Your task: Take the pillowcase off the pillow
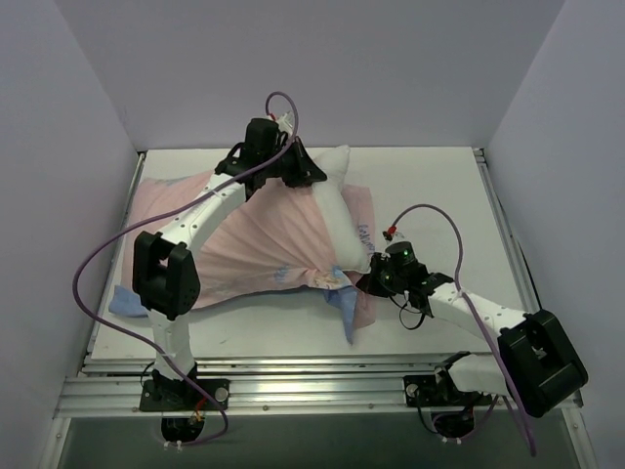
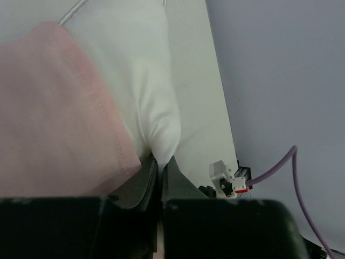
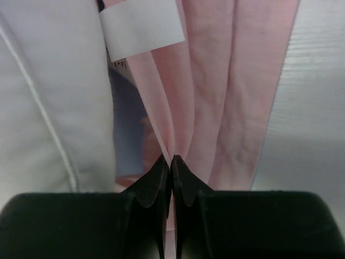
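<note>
The pillowcase [image 1: 244, 244] lies inside out, pale pink, over the left and middle of the table, with a blue patch at its near left end. The white pillow [image 1: 337, 210] sticks out of it at the back right. My left gripper [image 1: 311, 176] is shut on the pillow's far end. In the left wrist view its jaws [image 2: 160, 163] pinch a fold of the white pillow [image 2: 140, 70] beside the pink pillowcase hem [image 2: 54, 118]. My right gripper [image 1: 363, 283] is shut on the pillowcase's near right end. In the right wrist view [image 3: 171, 160] it pinches a pink fold [image 3: 215, 97], with the pillow [image 3: 48, 108] to the left.
The white table [image 1: 430, 195] is boxed in by pale walls at the left, back and right. A metal rail [image 1: 293, 391] runs along the near edge by the arm bases. A white label [image 3: 143, 27] hangs on the fabric above my right gripper.
</note>
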{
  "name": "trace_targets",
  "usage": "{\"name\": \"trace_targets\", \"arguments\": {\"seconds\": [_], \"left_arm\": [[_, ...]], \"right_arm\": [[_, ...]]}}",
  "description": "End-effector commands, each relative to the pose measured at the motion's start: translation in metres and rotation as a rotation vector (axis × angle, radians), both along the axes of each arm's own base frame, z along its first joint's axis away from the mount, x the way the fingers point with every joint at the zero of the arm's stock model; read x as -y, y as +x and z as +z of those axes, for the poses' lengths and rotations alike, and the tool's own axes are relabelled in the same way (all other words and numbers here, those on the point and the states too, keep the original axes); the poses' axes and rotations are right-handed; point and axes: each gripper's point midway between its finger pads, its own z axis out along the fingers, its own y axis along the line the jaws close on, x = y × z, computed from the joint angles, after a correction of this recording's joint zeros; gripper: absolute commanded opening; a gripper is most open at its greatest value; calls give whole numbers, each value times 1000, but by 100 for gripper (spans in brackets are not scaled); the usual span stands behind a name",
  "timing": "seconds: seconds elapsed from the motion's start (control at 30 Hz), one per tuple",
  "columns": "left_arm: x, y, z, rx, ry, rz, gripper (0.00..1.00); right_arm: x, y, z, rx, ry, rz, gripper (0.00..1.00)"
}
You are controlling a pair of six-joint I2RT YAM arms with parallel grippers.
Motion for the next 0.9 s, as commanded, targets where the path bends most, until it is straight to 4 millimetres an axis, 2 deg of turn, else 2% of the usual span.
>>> {"name": "trace_targets", "arguments": {"seconds": [0.0,0.03,0.07,0.13,0.17,0.2,0.23,0.27,0.33,0.37,0.4,0.47,0.5,0.53,0.63,0.67,0.7,0.73,0.77,0.8,0.87], "left_arm": [[-16,6,125,244,-195,21,2],[-14,6,130,249,-214,15,2],[-10,5,130,248,-223,5,2],[-1,5,124,241,-229,-15,2],[3,4,119,237,-222,-22,2],[12,0,114,235,-215,-43,2],[16,1,98,224,-179,-51,2],[17,0,91,218,-156,-51,2],[17,-3,75,204,-111,-49,2],[14,-3,73,211,-101,-37,3],[9,-5,80,235,-97,-26,12],[1,-4,75,268,-46,1,28],[-4,-6,82,292,-34,10,40],[-7,-9,79,295,-2,9,46],[-14,-17,85,325,40,15,58],[-17,-20,82,319,52,19,60],[-22,-25,87,327,60,30,62],[-25,-29,88,330,68,34,68],[-30,-32,81,315,89,44,70],[-40,-38,87,322,110,74,73],[-59,-51,86,330,158,109,78]], "right_arm": [[-25,-8,5,43,136,138,0],[-29,-9,6,49,157,156,3],[-34,-7,11,65,177,179,11],[-40,-3,23,99,199,202,21],[-40,0,34,135,201,207,30],[-34,5,40,146,163,180,36],[-29,9,47,162,138,163,41],[-24,11,59,195,117,150,52],[-4,15,70,209,16,91,61],[5,9,77,210,-12,80,68],[10,9,88,225,-36,77,70],[20,4,103,243,-61,57,76],[20,2,110,257,-61,69,77],[19,4,122,278,-49,70,78],[12,6,141,316,-20,99,82],[9,11,139,308,-24,104,83],[7,14,140,308,-23,105,83],[3,20,135,292,-31,113,84],[-2,25,137,299,-18,124,84],[-5,30,136,299,-17,126,84],[-9,43,130,296,-25,121,86]]}}
